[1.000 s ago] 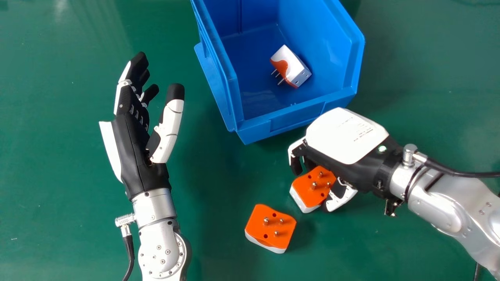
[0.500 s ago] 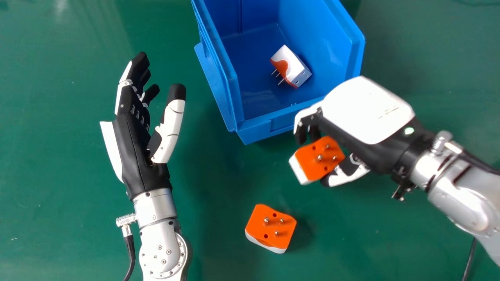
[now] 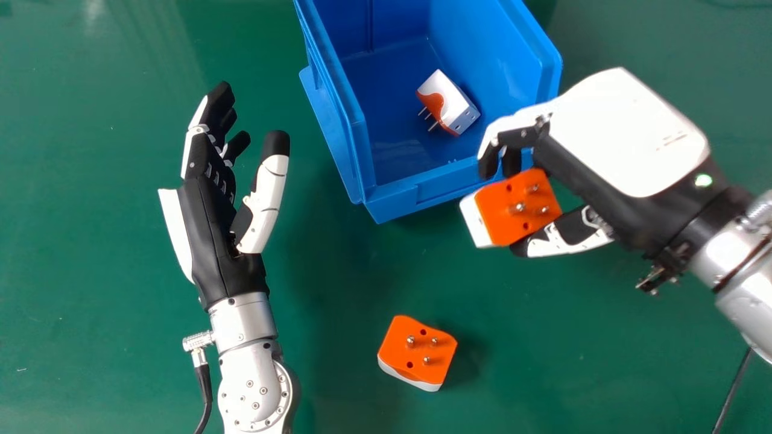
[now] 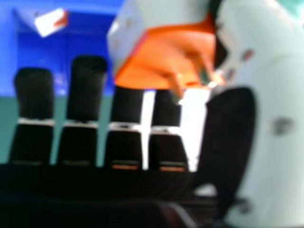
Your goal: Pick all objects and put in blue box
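Orange-and-white plug adapter [image 3: 505,208]: being gripped between the fingers and thumb of the black-and-white right hand [image 3: 621,135], prong side up, near the blue box's wall;
Blue open-topped box [image 3: 395,207]: being occupied by a white-and-orange adapter [image 3: 451,103], lying tilted;
Green table [image 3: 338,380]: another orange-and-white adapter [image 3: 422,375] being supported, prong side up;
Black-and-white left hand [image 3: 208,241]: being held open, left of the box.

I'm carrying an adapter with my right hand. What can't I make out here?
- Blue plastic box: far rim, cut off by the head view's top edge.
- Held orange-and-white plug adapter: part of its white body, cut off by the right hand view's top edge.
- Loose orange-and-white plug adapter: underside, hidden in the head view by its own body.
- Right hand: palm, hidden in the head view by its back.
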